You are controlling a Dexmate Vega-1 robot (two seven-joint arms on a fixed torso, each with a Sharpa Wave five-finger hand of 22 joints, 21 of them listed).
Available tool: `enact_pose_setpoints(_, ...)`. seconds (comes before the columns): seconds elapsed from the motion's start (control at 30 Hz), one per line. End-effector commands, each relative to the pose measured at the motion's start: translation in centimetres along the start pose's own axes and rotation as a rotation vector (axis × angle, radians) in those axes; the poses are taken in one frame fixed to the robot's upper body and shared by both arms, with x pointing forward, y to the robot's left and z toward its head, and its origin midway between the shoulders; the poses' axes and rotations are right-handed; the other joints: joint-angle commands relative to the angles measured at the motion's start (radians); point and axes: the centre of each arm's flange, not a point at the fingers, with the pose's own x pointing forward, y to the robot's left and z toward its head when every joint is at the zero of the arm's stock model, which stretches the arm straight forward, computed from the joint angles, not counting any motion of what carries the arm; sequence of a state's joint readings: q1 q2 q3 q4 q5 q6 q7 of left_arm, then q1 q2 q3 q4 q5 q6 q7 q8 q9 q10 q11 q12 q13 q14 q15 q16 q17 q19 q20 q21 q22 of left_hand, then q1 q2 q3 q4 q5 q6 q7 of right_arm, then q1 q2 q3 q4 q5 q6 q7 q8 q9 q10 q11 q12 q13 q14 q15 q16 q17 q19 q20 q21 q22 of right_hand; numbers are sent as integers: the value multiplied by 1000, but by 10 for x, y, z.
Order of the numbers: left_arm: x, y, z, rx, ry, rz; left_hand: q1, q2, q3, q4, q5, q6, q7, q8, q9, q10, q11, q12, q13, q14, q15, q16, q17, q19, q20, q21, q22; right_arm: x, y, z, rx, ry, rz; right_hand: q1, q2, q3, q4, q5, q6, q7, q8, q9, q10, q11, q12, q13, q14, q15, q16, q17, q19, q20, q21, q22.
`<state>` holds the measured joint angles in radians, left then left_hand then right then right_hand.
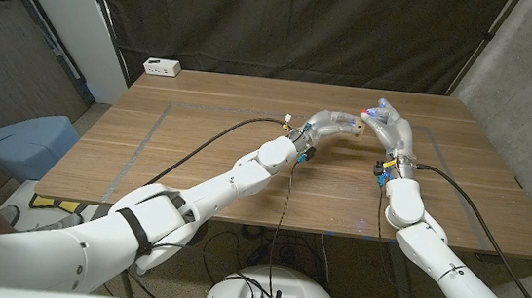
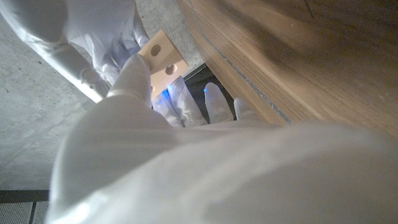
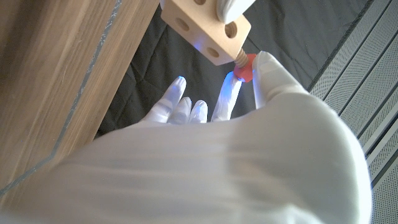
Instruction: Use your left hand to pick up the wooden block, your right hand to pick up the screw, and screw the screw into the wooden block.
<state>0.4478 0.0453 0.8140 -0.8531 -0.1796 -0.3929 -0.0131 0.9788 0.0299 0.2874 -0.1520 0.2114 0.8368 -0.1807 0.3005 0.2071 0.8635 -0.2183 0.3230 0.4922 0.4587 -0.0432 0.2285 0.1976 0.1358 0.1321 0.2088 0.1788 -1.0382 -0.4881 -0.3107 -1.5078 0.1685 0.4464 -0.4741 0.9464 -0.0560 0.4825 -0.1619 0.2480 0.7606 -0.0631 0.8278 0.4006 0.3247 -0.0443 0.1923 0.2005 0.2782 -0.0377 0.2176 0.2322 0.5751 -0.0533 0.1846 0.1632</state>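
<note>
My left hand (image 1: 332, 126) grips the wooden block (image 3: 208, 30) above the desk (image 1: 197, 152), my right hand (image 1: 386, 121) at its three o'clock pinches the red-headed screw (image 3: 243, 68) entering a hole, so I should keep it square while twisting.

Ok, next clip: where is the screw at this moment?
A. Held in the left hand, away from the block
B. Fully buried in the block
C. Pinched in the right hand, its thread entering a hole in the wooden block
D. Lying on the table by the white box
C: the right wrist view shows the right hand pinching the red-headed screw, its thread entering the wooden block.
</note>
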Motion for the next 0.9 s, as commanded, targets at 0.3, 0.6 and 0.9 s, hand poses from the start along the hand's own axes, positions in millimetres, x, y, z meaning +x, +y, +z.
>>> enact_pose_setpoints(0.3,1,1,0,-1,-2,-3,3,9,-1,3,5,92,5,13,5,13,1,5,49,12,-72,-4,4,-1,1,-3,5,0,1,-1,0,5,6,-3,4,5,2,5,-6,-4,0,-2,-10,-1,2,1,-7,-74,-3,3,-9,-73,1,2)
enact_pose_setpoints(0.6,1,1,1,0,-4,-2,3,11,-1,4,5,89,6,12,5,13,1,4,49,11,-71,-5,4,-1,2,-3,5,-1,1,-1,0,2,11,-7,3,5,4,5,-10,-5,-1,-5,-11,2,2,1,-8,-73,-3,3,-10,-72,1,2)
enact_pose_setpoints(0.9,0,0,2,0,-2,-1,1,10,-2,5,5,91,6,12,5,14,1,3,50,11,-71,-6,4,-1,3,-3,5,-3,1,-1,-2,2,16,-12,-2,4,4,4,-30,-8,-12,-17,-23,6,-1,1,-16,-70,-6,2,-12,-70,1,2)
